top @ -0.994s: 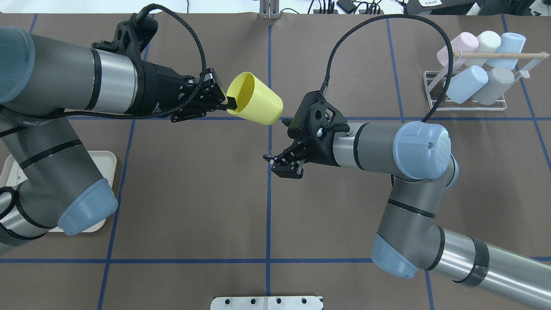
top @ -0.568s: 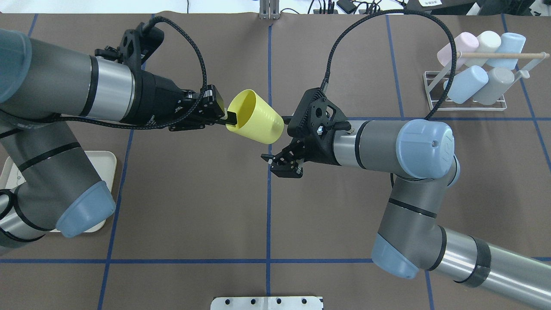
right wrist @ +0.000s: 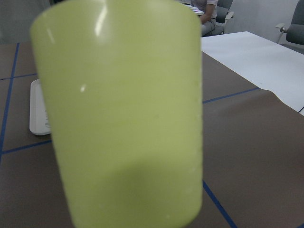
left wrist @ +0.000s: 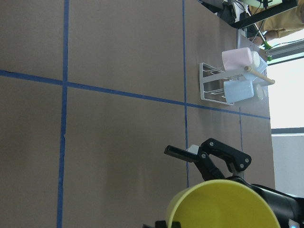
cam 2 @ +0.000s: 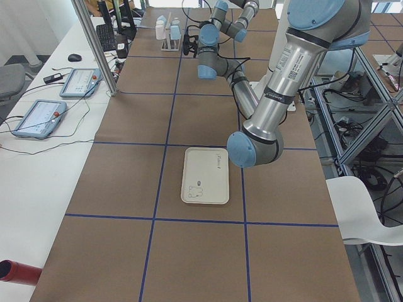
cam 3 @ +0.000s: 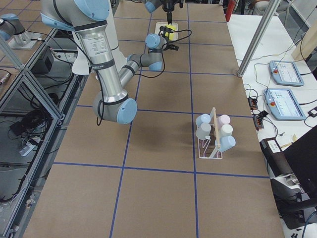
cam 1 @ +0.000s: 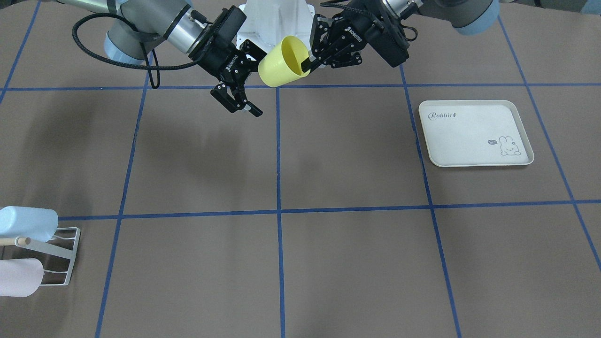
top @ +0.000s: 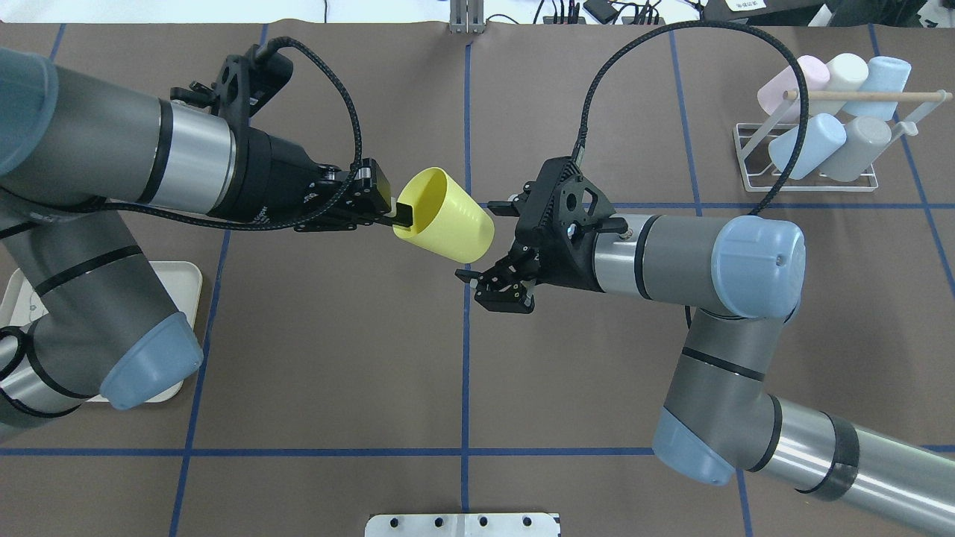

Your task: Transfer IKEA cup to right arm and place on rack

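Well apart from the rack (top: pixel 746 156), out on the side away from it: a yellow cup (top: pixel 448 224), held in the air above the table (top: pixel 336 358) and tipped over on its side, mouth turned away from the rack, closed base turned toward it. Pinched at the rim by the left gripper (top: pixel 399 216), one finger inside the mouth and the other outside against the wall, clamped firmly on the cup. On the rack's side of the cup, just beside the closed base and a little lower: the right gripper (top: pixel 486 288), jaws spread wide, the base just between their tips, no contact with the cup to be seen from overhead or from the front. From the right wrist, only the cup's yellow wall, close and blurred, filling most of the frame. From the left wrist, the yellow rim at the bottom edge, the spread fingers of the right gripper past it, the rack farther off beyond. On the rack itself, white wire with a wooden rod (top: pixel 865 95) across the top, five pastel cups (top: pixel 806 145) slanted on the prongs: pink, white and blue above, blue and grey below. Farther from the rack than the yellow cup, flat on the table: a cream tray (cam 1: pixel 474 136) with a rabbit print, partly hidden under the left arm from overhead.
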